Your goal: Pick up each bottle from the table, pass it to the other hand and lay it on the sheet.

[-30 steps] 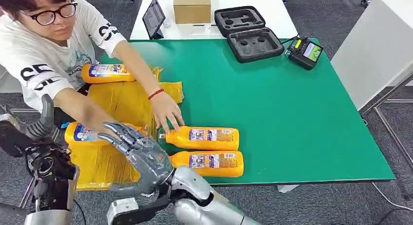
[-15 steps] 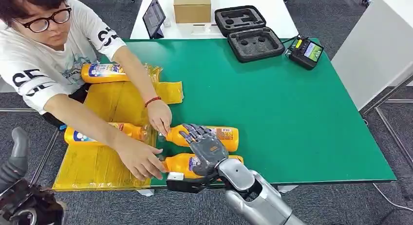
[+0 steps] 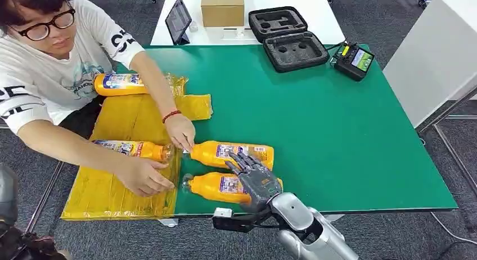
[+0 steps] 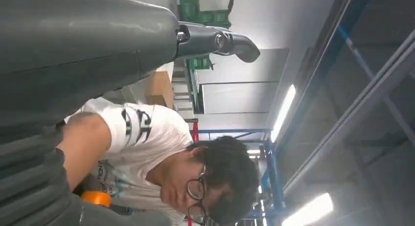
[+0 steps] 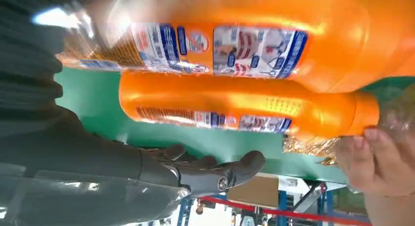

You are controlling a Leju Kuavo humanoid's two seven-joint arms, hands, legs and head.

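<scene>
Green surface [image 3: 337, 130] carrying a yellow sheet [image 3: 129, 119] at its left side, with two bottles already lying there. Two more orange bottles side by side just right of the sheet: far bottle [image 3: 230, 154] touched at its cap by a person's hand [image 3: 181, 131], near bottle [image 3: 216, 187] by the front edge. Right hand [image 3: 254, 178] swung across from the sheet side within the last second, now over the near bottle, fingers spread, nothing grasped. Probably a pick about to begin. Left hand [image 4: 215, 40] high, released, holding nothing.

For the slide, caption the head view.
Right hand over two bottles on the table while a person steadies one.
</scene>
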